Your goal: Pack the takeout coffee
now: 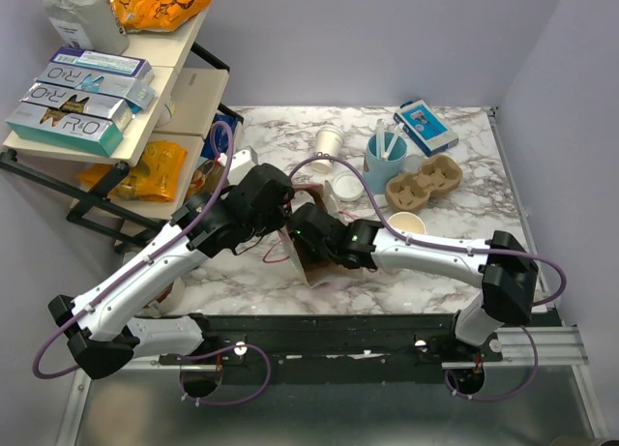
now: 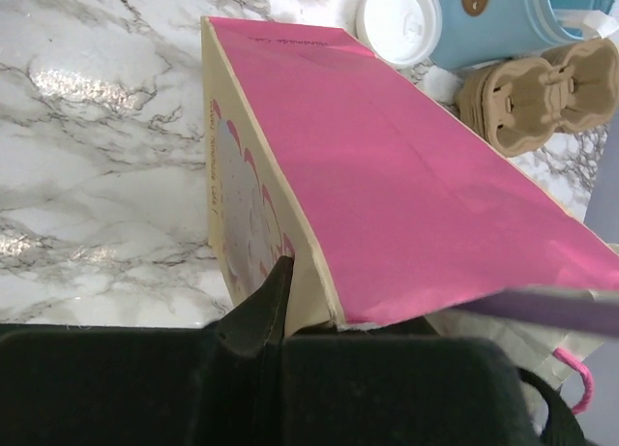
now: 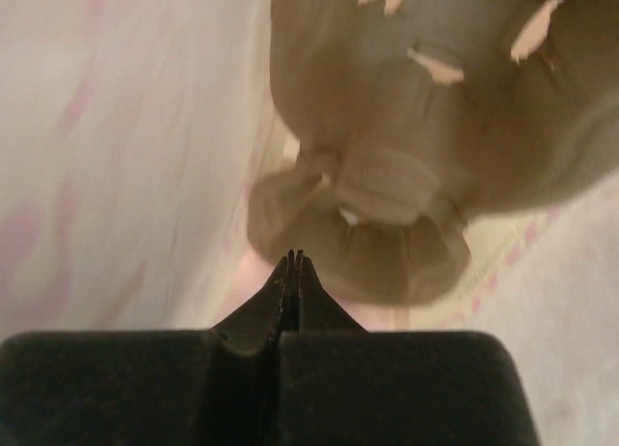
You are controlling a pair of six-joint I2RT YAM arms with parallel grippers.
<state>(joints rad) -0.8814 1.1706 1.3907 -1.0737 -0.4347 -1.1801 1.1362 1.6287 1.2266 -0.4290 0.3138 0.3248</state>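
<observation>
The takeout coffee (image 1: 342, 187), a white cup with a round white lid (image 2: 405, 20), stands on the marble just beyond a pink-and-cream paper bag (image 2: 406, 175). The bag (image 1: 311, 264) lies tilted in the middle, its mouth toward the arms. My left gripper (image 2: 280, 267) is shut on the bag's cream rim at the mouth. My right gripper (image 3: 294, 257) is inside the bag, shut with nothing between its fingers. A brown cardboard cup carrier (image 3: 387, 175) sits just ahead of it in the bag. Neither gripper touches the coffee.
A light-blue mug (image 1: 385, 154) with white sticks, a second cardboard carrier (image 1: 426, 183), lidless paper cups (image 1: 329, 141) and a blue box (image 1: 426, 127) stand at the back. Another cup (image 1: 406, 223) sits beside the right arm. A shelf (image 1: 106, 107) of packages is at the left.
</observation>
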